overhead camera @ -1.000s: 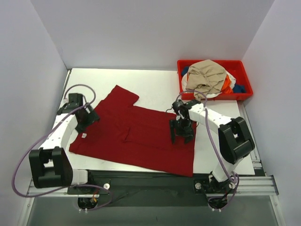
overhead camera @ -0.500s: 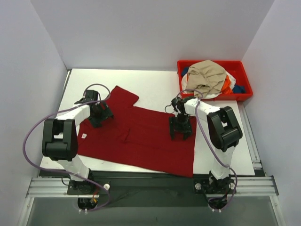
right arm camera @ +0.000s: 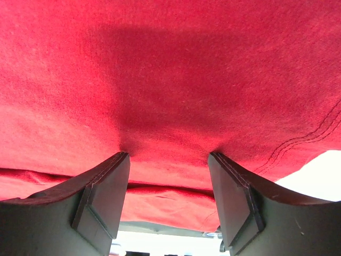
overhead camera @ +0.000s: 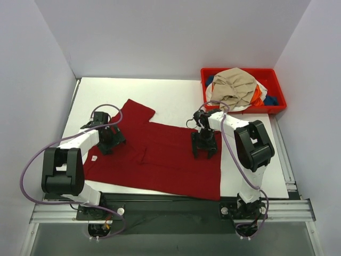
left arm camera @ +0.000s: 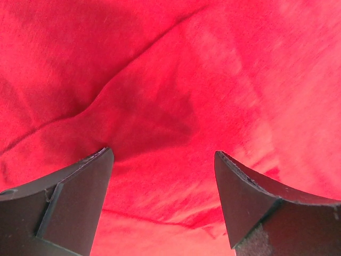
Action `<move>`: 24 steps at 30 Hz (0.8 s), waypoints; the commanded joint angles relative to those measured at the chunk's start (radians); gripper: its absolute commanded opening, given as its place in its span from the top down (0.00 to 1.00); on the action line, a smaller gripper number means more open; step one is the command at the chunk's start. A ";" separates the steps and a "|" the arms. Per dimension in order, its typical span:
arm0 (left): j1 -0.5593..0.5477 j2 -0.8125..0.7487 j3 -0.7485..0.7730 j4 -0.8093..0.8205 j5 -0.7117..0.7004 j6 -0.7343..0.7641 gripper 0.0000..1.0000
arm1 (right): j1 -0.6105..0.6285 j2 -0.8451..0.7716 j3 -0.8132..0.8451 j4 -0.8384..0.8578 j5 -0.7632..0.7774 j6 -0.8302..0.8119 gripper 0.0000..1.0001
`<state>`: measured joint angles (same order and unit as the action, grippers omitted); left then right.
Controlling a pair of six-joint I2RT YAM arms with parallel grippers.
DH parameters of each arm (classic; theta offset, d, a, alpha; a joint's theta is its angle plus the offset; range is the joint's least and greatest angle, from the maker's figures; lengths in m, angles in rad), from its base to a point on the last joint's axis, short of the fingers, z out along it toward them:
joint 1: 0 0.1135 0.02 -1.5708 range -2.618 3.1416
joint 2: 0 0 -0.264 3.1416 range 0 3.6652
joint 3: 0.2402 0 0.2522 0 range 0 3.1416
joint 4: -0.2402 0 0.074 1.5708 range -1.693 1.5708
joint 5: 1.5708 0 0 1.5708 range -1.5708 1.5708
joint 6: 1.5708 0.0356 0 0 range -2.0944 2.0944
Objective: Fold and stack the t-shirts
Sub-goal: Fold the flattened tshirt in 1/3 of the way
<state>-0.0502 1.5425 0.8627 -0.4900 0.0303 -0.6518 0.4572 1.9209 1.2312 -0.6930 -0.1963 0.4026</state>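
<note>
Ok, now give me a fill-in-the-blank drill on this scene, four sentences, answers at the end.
1. The t-shirt spread on the table is dark ____.
2. The left gripper and the right gripper, both down at that shirt, have their jaws ____.
3. The bin stands at the table's far ____ corner.
4. The top shirt in the bin is ____.
Missing words: red; open; right; tan.
</note>
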 commanded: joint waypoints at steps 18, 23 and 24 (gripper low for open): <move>0.039 -0.214 -0.171 -0.097 -0.063 -0.008 0.12 | 0.057 -0.017 -0.075 0.010 -0.017 0.002 0.39; 0.046 -0.255 -0.214 -0.117 -0.053 -0.008 0.12 | 0.066 -0.017 -0.078 0.018 -0.022 0.004 0.39; 0.046 -0.275 -0.221 -0.124 -0.056 -0.008 0.12 | 0.066 -0.016 -0.076 0.018 -0.023 0.004 0.39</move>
<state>-0.0128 1.3094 0.6662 -0.5602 -0.0185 -0.6518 0.5060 1.8942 1.1919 -0.6865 -0.1905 0.3985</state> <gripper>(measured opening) 0.882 0.615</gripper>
